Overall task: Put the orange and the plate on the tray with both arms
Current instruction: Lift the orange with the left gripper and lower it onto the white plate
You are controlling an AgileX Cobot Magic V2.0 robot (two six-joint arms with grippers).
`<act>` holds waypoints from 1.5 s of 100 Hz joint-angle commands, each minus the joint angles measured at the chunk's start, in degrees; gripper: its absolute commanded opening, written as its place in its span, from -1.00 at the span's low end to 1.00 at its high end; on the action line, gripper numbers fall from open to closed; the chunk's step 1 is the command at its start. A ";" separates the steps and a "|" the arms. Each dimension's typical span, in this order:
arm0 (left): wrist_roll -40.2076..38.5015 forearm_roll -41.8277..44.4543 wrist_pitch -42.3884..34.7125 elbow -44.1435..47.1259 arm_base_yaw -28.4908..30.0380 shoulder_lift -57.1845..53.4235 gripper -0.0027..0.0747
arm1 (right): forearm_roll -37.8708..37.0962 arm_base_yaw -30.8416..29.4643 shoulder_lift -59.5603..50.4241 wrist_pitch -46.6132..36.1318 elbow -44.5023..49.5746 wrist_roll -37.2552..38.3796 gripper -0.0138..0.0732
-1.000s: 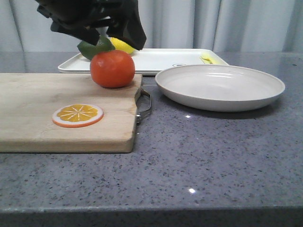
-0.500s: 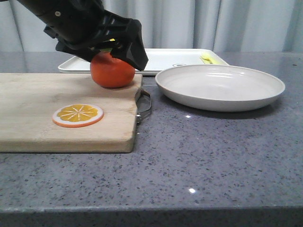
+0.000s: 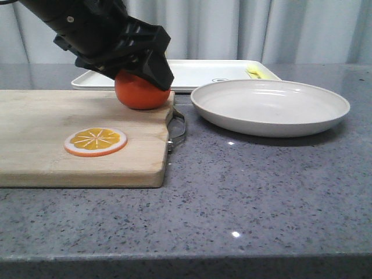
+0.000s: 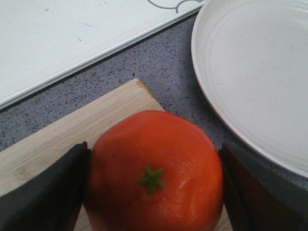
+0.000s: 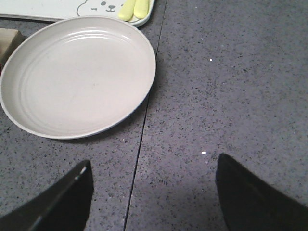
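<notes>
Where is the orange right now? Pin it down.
In the front view the orange sits left of centre, at the far right corner of the wooden cutting board, between the left claw's fingers, left of the plate.

From my seat I see the wooden cutting board (image 3: 81, 136) lying on the left of the grey speckled worktop (image 3: 261, 192), its metal handle (image 3: 177, 129) pointing right. The whole round orange (image 3: 141, 95) sits on the board's far right corner, between my left gripper's fingers (image 4: 43, 192). The flat orange slice disc (image 3: 95, 141) lies nearer me on the board. The wide pale round plate (image 3: 270, 106) rests right of the board, apart from it. The white rectangular tray (image 3: 197, 72) lies behind both.
</notes>
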 commanded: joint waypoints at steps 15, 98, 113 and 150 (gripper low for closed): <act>0.07 -0.77 1.52 -3.62 -0.35 -4.63 -0.98 | 0.13 -0.18 0.19 -4.17 -2.04 -0.07 0.56; 0.31 -0.26 -1.94 -21.96 -13.19 8.13 -0.98 | 0.13 -0.18 0.19 -4.92 -2.04 -0.07 0.56; 0.31 -0.41 -2.07 -25.19 -13.29 11.32 -0.98 | 0.13 -0.18 0.19 -4.92 -2.04 -0.07 0.56; 0.31 -0.88 -0.47 -26.56 -13.42 15.37 -0.98 | 0.13 -0.18 0.19 -4.92 -2.04 -0.07 0.56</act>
